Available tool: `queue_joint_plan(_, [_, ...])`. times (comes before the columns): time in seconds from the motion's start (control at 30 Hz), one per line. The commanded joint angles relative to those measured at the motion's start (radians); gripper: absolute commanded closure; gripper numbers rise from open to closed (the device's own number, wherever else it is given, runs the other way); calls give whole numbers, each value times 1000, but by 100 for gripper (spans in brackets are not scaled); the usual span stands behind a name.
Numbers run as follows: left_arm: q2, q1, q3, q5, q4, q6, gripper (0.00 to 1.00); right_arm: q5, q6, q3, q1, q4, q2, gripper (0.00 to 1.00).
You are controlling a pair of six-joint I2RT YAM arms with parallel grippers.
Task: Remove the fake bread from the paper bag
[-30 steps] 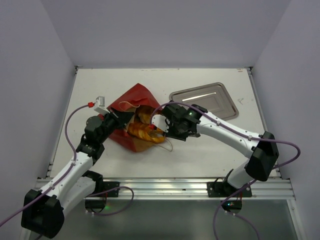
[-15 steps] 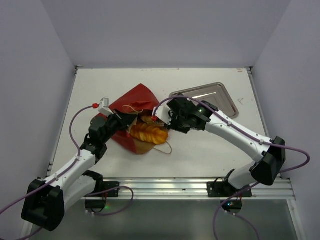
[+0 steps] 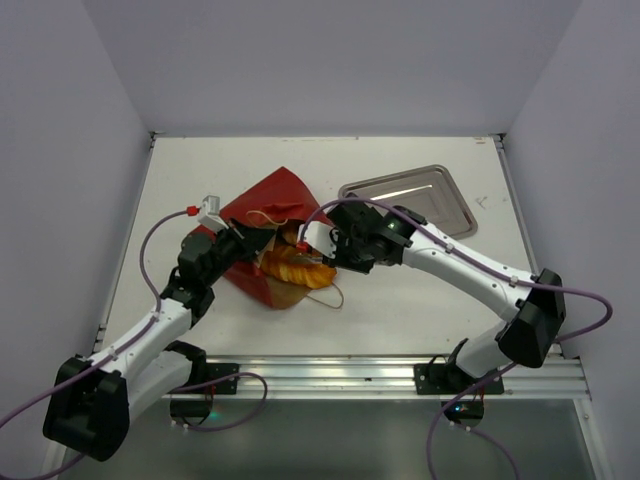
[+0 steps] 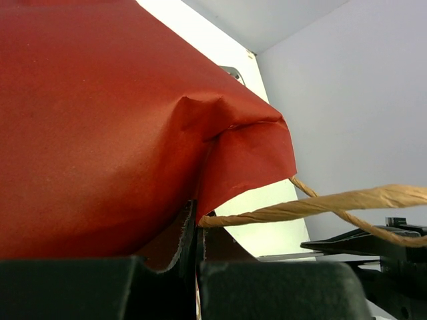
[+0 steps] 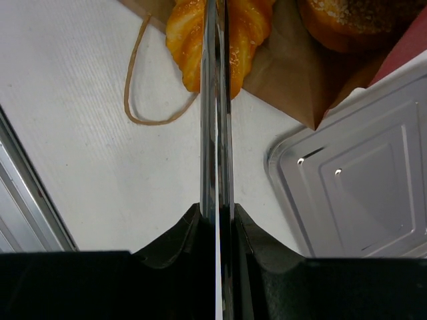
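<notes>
Gripping the paper bag (image 3: 270,195) tight, the left gripper (image 3: 243,242) apparently anchors it while the right gripper (image 5: 215,40), slightly open and empty, sits over the braided loaf (image 5: 184,40).

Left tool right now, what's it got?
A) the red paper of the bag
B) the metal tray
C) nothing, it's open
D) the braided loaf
A: in the left wrist view the left tool is shut, with a fold of the red bag pinched in it.
</notes>
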Motion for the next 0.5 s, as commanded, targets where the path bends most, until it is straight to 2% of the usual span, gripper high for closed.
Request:
queue_joint_plan(0.0, [-26,-5,24,17,1,31,100,-8,-3,31,32,20,29,75])
queue_joint_plan(0.2, [-32,-5,14,25,7,24,100,53,13,17,104,26,77,66])
queue_joint_plan(0.47, [-57,-5,-1,22,4,16,100,133,30,36,118,38,118,61])
